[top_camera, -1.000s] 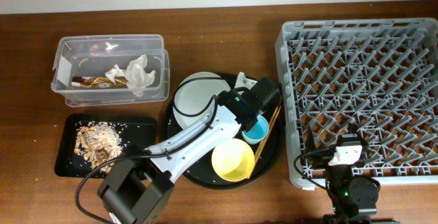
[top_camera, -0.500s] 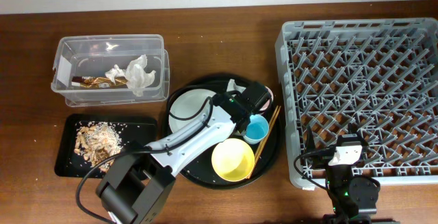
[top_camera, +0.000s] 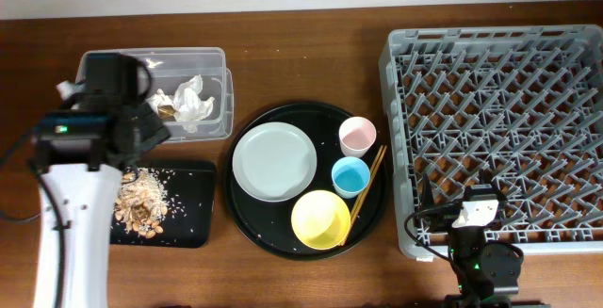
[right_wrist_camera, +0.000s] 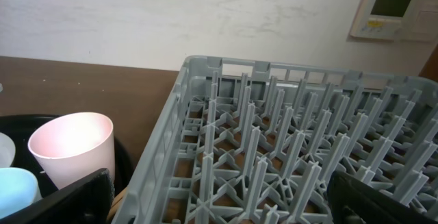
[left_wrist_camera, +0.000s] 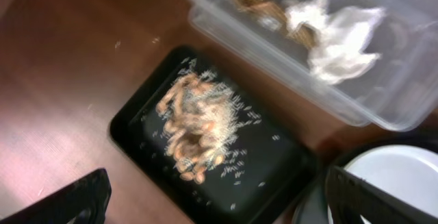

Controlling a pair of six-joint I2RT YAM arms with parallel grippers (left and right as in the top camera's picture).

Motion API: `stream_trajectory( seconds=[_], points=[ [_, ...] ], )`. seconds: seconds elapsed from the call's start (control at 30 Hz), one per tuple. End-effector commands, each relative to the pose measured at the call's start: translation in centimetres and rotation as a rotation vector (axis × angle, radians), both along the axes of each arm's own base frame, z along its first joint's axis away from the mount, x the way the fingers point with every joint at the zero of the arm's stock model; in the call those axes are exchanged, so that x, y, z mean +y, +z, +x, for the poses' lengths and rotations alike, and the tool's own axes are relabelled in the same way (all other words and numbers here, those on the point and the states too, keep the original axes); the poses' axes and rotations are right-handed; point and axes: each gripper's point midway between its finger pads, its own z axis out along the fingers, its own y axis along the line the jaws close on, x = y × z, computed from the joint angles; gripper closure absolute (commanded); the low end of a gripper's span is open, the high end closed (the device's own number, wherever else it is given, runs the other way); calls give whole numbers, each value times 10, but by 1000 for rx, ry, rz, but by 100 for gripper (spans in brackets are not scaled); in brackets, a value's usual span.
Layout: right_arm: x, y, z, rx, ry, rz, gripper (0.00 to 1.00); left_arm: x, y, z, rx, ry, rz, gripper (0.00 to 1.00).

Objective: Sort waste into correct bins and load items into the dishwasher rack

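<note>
A round tray [top_camera: 316, 120] on the worktop [top_camera: 301, 54] carried plate [top_camera: 274, 162], bowl [top_camera: 320, 219], chopsticks [top_camera: 366, 190], rear cup [top_camera: 357, 136] and front cup [top_camera: 350, 176]. The dishwasher rack [top_camera: 490, 110] stood right, the plastic box [top_camera: 179, 56] left-rear, the shallow tray [top_camera: 193, 218] before it.

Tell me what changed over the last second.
The left gripper swung left from the plate's right edge to hang open over the black tray of scraps, uncovering the pink cup. It holds nothing. The cups, yellow bowl, rack and right gripper stayed put.
</note>
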Motion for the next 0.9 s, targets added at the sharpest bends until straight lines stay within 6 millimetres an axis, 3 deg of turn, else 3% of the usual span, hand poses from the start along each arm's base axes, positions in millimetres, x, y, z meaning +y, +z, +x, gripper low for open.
stream_trajectory(
  seconds=[0.0,0.1,0.63,0.7,0.73,0.8,0.83,0.87],
  points=[
    [0,-3,0,5,-4,4,2,27,0,-12,-13,118,-56,0],
    [0,-2,0,4,-4,4,1,37,0,-16,-14,154,-60,0],
    [4,0,0,-4,20,23,2,37,0,-16,-14,154,-60,0],
    [52,11,-8,-20,297,206,2,37,0,-16,-14,154,-60,0],
    [86,17,-23,17,504,349,1,37,0,-16,-14,154,-60,0],
    [142,24,-76,270,912,706,2,37,0,-16,-14,154,-60,0],
    [151,23,-91,422,970,874,2,37,0,-16,-14,154,-60,0],
    [151,24,-89,467,944,955,2,37,0,-16,-14,154,-60,0]
  ],
)
